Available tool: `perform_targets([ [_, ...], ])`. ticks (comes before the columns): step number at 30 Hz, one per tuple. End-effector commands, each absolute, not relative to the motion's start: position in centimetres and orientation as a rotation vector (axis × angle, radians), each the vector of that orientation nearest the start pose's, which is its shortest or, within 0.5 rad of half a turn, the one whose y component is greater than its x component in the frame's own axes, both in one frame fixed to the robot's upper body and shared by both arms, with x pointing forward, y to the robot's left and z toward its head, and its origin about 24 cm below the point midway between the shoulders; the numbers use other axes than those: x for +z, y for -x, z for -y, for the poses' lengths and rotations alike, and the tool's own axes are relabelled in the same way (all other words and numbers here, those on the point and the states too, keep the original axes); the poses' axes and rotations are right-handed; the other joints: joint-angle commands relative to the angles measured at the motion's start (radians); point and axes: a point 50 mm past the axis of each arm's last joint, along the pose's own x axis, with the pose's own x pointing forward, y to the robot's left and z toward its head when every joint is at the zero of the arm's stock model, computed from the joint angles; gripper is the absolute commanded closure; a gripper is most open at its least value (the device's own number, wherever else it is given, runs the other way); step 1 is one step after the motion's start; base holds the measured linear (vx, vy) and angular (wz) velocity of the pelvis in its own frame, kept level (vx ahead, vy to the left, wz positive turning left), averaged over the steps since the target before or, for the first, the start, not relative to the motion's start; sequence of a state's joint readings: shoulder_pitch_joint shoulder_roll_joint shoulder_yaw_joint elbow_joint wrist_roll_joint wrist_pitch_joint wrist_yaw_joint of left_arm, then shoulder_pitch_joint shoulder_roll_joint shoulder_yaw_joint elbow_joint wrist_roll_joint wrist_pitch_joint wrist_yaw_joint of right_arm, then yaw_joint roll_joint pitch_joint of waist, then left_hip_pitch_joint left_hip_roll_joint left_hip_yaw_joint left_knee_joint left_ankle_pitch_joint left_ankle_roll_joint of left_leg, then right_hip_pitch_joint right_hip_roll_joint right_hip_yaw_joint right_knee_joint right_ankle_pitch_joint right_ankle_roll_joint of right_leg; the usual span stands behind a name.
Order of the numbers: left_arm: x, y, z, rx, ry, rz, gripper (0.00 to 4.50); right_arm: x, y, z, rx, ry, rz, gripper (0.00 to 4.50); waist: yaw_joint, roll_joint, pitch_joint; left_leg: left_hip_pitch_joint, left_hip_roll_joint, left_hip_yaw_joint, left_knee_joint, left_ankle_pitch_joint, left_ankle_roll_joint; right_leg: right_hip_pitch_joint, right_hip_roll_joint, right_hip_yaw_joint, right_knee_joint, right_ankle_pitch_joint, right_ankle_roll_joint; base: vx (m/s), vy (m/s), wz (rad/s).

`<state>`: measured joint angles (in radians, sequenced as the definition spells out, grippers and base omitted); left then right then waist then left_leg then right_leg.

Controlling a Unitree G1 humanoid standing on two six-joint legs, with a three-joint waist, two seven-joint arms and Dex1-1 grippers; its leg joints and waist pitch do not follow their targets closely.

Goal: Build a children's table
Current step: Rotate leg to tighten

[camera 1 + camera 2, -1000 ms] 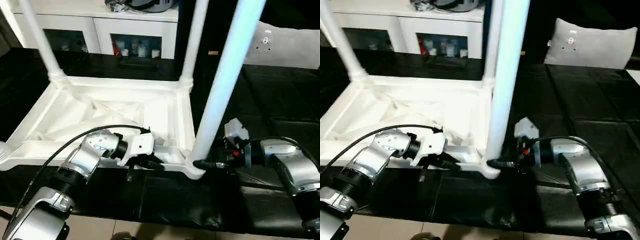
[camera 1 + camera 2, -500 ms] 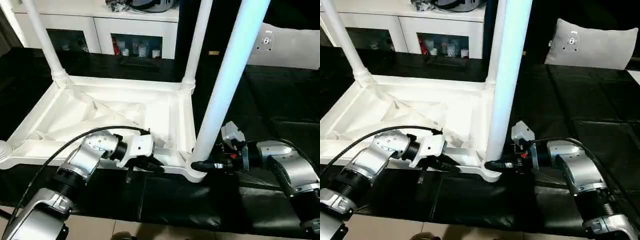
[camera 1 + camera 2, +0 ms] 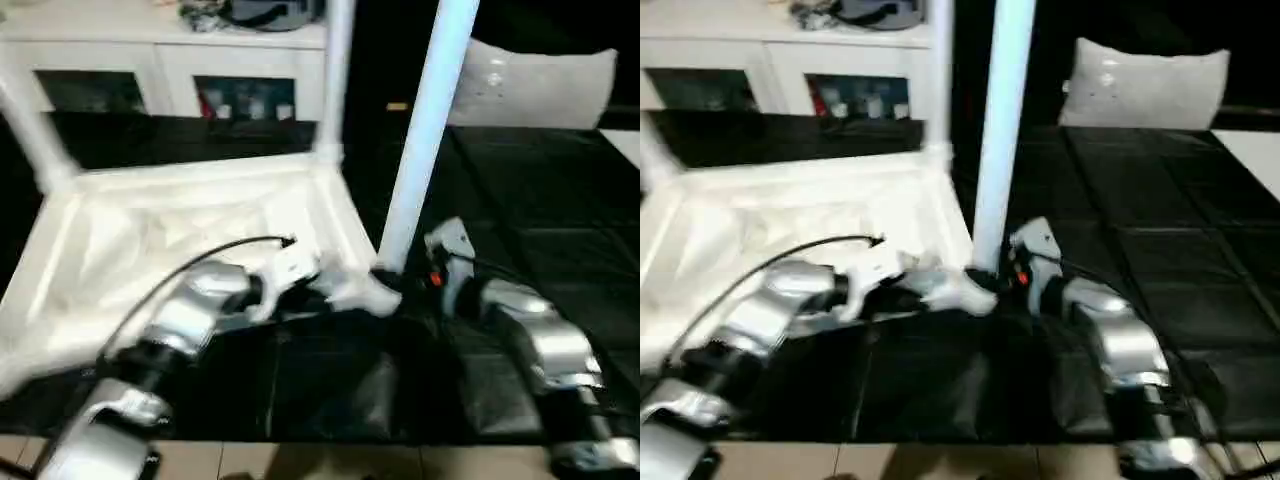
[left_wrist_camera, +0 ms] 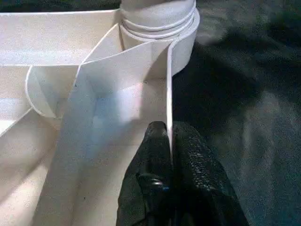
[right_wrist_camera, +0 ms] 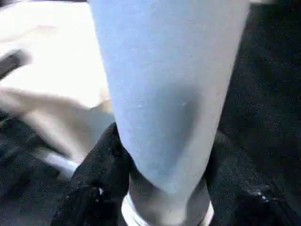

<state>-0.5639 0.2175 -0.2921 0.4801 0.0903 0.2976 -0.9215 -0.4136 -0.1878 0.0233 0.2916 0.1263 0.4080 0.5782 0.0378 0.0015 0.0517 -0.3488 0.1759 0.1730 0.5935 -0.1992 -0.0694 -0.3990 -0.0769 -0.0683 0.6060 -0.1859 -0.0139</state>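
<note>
White tabletop [image 4: 94, 122] rim pinched by left tool [image 4: 170, 141], black surface [image 4: 249, 94] beside.

i see the white tabletop [image 3: 180, 220] lying underside up on the black-covered work surface [image 3: 520, 190], its ribs facing me. three legs stand up from its corner sockets: one at the far left [image 3: 30, 140], one at the far right corner [image 3: 335, 90], and the near right leg [image 3: 425, 130], which looks bluish and rises out of frame. my left arm [image 3: 180, 320] reaches in along the near rim, a black cable looping over it, with the left gripper [image 3: 320, 290] at the rim just beside the near right corner. my right arm [image 3: 530, 340] comes in from the right, and the right gripper [image 3: 395, 275] sits at the base of the near right leg. a white cabinet [image 3: 180, 60] and a pale cushion [image 3: 530, 85] stand behind.
</note>
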Motion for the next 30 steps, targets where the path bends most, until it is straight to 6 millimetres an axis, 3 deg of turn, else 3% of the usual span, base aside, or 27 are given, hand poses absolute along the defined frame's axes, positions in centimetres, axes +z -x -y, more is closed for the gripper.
perform_targets([
  [1,5.4,-31.7,-5.5,-1.122,-0.353,-0.384,4.50,4.8,-32.1,10.7,0.616,-0.011,-0.348,2.52,0.001,-0.007,-0.052,-0.005,0.038,-0.021,-0.075,-0.241,0.004,0.039,-0.070,0.041,-0.106,-0.492,-0.120,0.000,0.000,0.00],
  [4,5.6,-31.8,-4.6,-1.078,-0.348,-0.356,4.50,5.1,-32.6,10.2,0.572,-0.054,-0.311,2.52,0.001,-0.010,-0.056,-0.005,0.041,-0.019,-0.074,-0.215,0.027,0.041,-0.069,0.044,-0.102,-0.425,-0.131,0.000,0.000,0.00],
  [6,5.8,-31.9,-4.4,-1.065,-0.329,-0.346,4.50,5.4,-32.5,10.1,0.579,-0.074,-0.297,1.98,0.005,-0.009,-0.060,-0.008,0.042,-0.016,-0.072,-0.180,0.045,0.046,-0.067,0.048,-0.092,-0.326,-0.158,0.000,0.000,0.00],
  [11,5.8,-32.0,-5.0,-1.050,-0.357,-0.346,4.50,5.6,-32.2,10.4,0.615,-0.067,-0.276,1.57,0.011,-0.007,-0.064,-0.010,0.042,-0.013,-0.068,-0.128,0.070,0.053,-0.068,0.048,-0.081,-0.225,-0.192,0.000,0.000,0.00],
  [16,5.7,-32.1,-6.0,-1.050,-0.389,-0.330,4.50,5.6,-31.6,11.5,0.673,-0.059,-0.258,1.13,0.016,-0.008,-0.060,-0.010,0.044,-0.013,-0.070,-0.153,0.073,0.053,-0.069,0.048,-0.087,-0.271,-0.181,0.000,0.000,0.00],
  [23,4.8,-31.7,-9.6,-1.187,-0.568,-0.339,4.50,6.4,-30.1,15.9,0.871,0.063,-0.256,0.58,0.026,-0.009,-0.060,-0.012,0.044,-0.014,-0.070,-0.159,0.083,0.054,-0.069,0.047,-0.089,-0.291,-0.157,0.000,0.000,0.00],
  [30,4.9,-30.6,-11.1,-1.416,-0.644,-0.338,4.50,7.1,-29.1,18.2,1.037,0.167,-0.300,0.16,0.031,-0.008,-0.063,-0.006,0.049,-0.013,-0.068,-0.152,0.085,0.052,-0.071,0.048,-0.081,-0.248,-0.194,0.000,0.000,0.00],
])
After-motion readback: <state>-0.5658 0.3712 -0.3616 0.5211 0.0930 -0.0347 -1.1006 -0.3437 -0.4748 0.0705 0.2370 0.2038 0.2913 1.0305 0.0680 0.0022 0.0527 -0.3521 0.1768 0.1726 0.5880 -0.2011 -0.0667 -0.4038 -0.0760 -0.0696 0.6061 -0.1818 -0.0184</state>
